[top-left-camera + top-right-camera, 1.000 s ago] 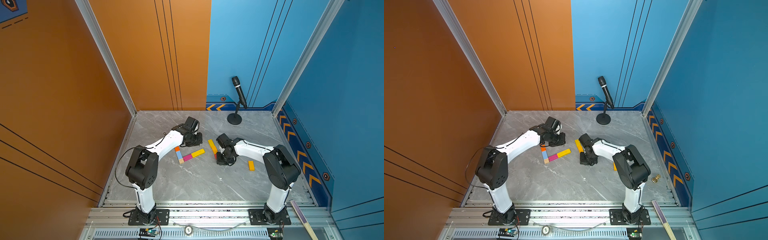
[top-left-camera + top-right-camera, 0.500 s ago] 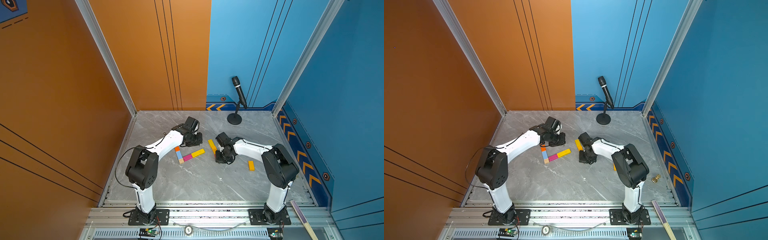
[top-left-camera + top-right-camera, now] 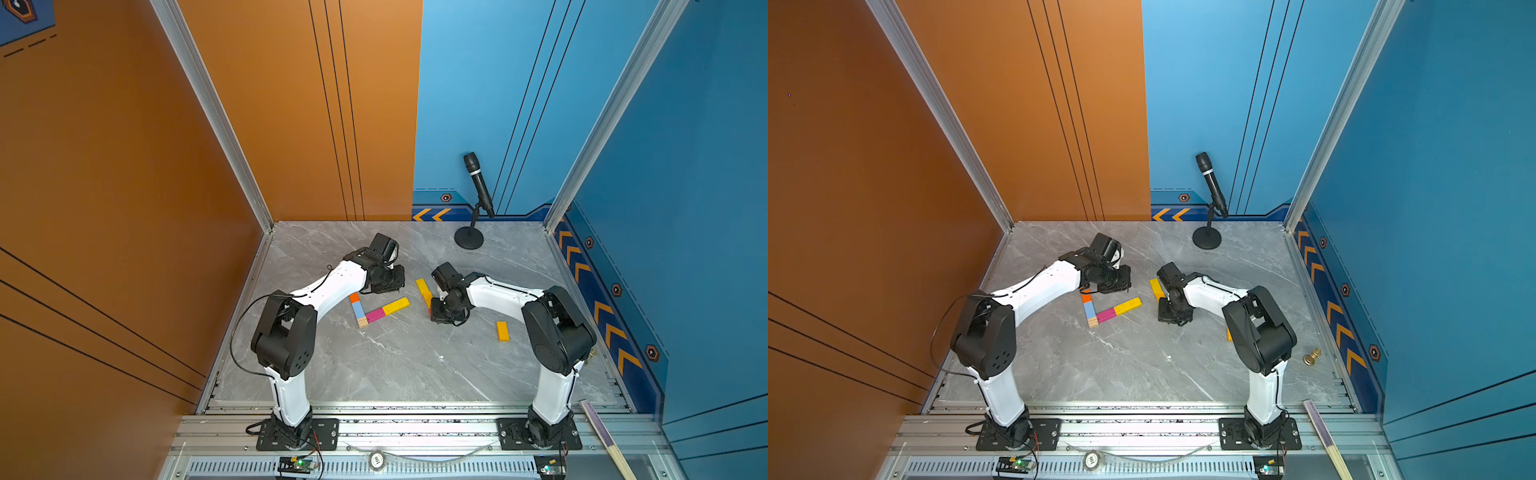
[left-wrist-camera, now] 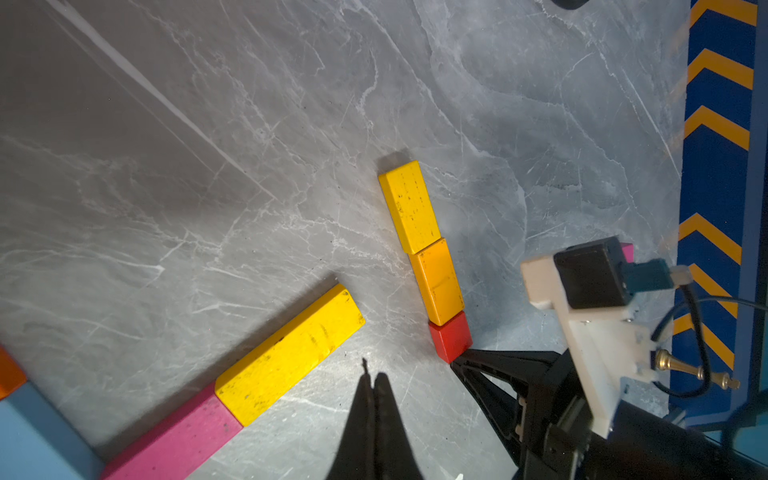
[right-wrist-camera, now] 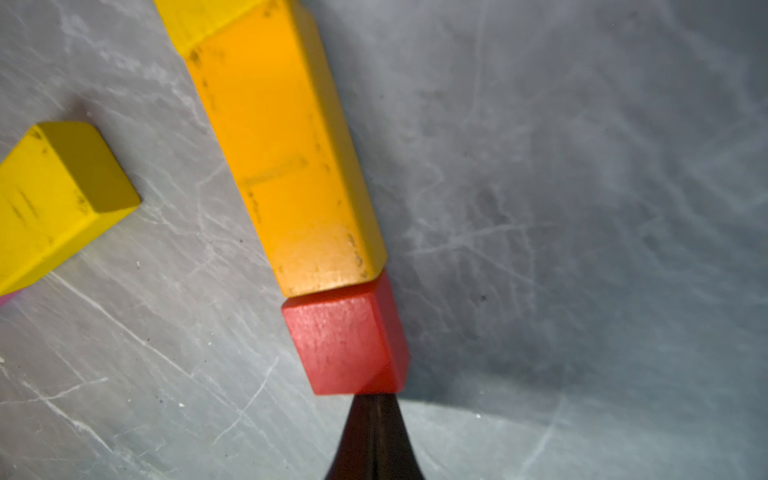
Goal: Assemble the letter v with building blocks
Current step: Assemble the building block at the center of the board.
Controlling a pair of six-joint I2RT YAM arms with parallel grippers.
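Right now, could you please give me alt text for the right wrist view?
The shut right gripper touches a red cube ending a line with an amber brick; a yellow brick lies apart on the grey marble tabletop.

Both top views look steeply down from high above the near edge of the tabletop [image 3: 395, 365], facing the far edge. They stand far enough off to take in all four edges and share nearly the whole scene (in a top view a brass knob [image 3: 1311, 357] shows plainly by the right edge). The left wrist view hangs close over the middle of the tabletop, looking past the left gripper [image 4: 372, 376] toward the right edge. The right wrist view sits nearer still, just behind the right gripper [image 5: 374, 401]. Both wrist views share the red cube [image 4: 451, 340], the amber brick [image 4: 440, 282] and one end of the long yellow brick [image 4: 291, 357].
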